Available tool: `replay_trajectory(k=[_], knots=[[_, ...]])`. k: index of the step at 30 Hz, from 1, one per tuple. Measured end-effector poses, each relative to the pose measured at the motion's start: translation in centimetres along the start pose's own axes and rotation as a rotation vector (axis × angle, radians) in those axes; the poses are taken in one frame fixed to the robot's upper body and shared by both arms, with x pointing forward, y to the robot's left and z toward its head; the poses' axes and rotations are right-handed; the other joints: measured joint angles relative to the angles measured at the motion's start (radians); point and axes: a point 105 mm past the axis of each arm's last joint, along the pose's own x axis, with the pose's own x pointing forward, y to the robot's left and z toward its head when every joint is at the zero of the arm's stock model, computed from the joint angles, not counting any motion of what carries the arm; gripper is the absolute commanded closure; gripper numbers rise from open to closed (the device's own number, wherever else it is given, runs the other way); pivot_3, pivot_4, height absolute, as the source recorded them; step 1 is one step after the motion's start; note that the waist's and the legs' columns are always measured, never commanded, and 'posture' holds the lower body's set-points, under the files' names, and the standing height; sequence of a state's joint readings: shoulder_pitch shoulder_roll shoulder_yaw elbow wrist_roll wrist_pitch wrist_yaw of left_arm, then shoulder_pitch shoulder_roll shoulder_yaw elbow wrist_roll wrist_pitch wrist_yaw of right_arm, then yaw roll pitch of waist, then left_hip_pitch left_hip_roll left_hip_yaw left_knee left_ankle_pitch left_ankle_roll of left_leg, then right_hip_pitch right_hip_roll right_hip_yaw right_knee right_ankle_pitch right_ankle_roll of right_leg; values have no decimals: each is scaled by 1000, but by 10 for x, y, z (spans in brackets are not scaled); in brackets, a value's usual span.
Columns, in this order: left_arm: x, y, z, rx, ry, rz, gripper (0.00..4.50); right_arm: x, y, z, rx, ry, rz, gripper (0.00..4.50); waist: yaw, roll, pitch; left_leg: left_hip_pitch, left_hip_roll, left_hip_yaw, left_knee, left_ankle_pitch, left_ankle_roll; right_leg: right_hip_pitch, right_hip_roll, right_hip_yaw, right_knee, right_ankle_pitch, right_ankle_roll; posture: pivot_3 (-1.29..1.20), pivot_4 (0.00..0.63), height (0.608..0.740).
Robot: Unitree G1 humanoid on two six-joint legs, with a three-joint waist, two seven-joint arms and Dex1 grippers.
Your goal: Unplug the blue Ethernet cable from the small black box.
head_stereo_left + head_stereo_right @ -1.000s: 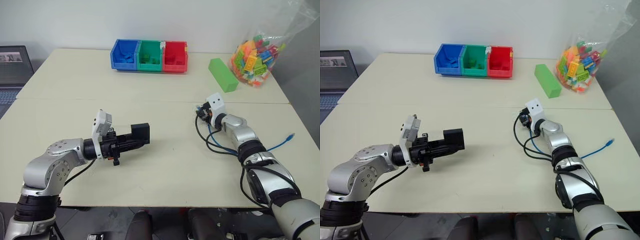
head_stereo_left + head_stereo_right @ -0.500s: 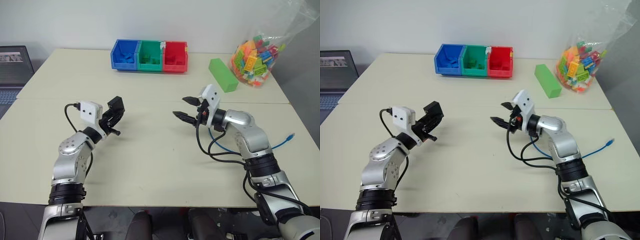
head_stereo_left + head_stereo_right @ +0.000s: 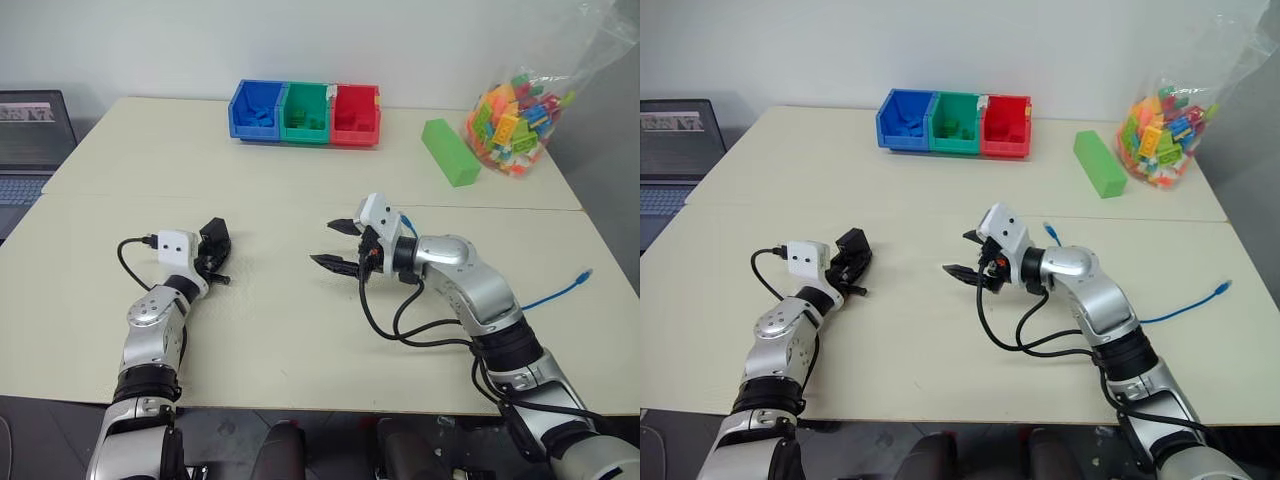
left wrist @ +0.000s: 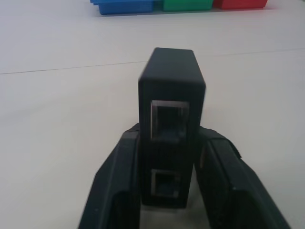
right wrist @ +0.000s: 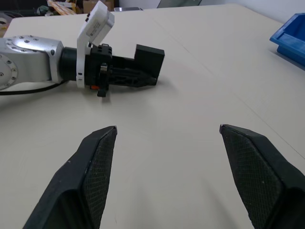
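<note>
Head stereo pair down over table (image 3: 300, 340); close wrist cameras along claws

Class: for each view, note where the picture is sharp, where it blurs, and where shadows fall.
Left wrist view: the box and its ports are sharp, the bins behind are soft. Right wrist view: near fingers slightly blurred. Left eye view: even light, faint shadow under the right hand.

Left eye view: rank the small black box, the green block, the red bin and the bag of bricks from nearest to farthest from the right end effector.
From the right end effector:
1. Small black box, across the table to its left, between the left end effector's fingers.
2 and 3. Red bin at the far edge and green block to the far right: too close to call.
4. Bag of bricks, far right corner.
</note>
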State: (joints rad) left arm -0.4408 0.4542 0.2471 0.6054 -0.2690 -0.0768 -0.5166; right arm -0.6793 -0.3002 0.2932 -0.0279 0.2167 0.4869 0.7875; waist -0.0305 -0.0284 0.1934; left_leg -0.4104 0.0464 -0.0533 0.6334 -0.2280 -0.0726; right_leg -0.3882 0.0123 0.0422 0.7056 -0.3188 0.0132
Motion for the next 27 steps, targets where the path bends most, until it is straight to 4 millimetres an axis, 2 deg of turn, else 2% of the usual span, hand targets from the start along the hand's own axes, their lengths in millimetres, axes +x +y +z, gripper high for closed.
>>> replay_trajectory(k=[7,10,13,16,19,20,23,27], knots=[[-1,1,-1,-4,1,5,557,0,0,-1,-3,5,4,844,-1,0,0,1,0,0,0,0,0,0,0,0,2,0,0,0,150,740],[-3,1,-1,0,-1,6,60,0,1,-1,-6,7,7,844,-2,0,0,1,0,0,0,0,0,0,0,1,2,0,0,0,150,740],[-13,0,-3,22,0,4,60,-1,4,-2,-12,7,13,844,-5,0,0,2,1,1,0,0,0,0,0,1,2,0,0,0,150,740],[-35,-2,-6,58,21,-5,60,-4,9,-10,-12,27,16,844,-10,0,0,2,2,2,0,0,0,0,-1,2,2,0,0,0,150,740],[-64,1,-9,115,139,-24,60,-11,14,-17,-19,48,11,844,-11,0,0,2,2,1,-1,0,0,0,-1,2,2,0,0,0,150,740],[-66,2,-8,125,155,-27,60,-13,14,-19,-17,52,9,844,-11,0,0,2,2,0,-1,0,0,0,-1,2,2,0,0,0,150,740],[-84,-2,3,139,190,-80,60,-20,17,-21,-19,63,22,844,-10,0,0,3,2,0,-2,0,0,1,-1,1,2,0,0,0,150,740],[-100,-5,34,185,189,-164,60,-42,7,-23,-10,93,31,844,-2,0,0,4,1,0,-2,0,0,2,0,1,2,-1,0,0,150,740]])
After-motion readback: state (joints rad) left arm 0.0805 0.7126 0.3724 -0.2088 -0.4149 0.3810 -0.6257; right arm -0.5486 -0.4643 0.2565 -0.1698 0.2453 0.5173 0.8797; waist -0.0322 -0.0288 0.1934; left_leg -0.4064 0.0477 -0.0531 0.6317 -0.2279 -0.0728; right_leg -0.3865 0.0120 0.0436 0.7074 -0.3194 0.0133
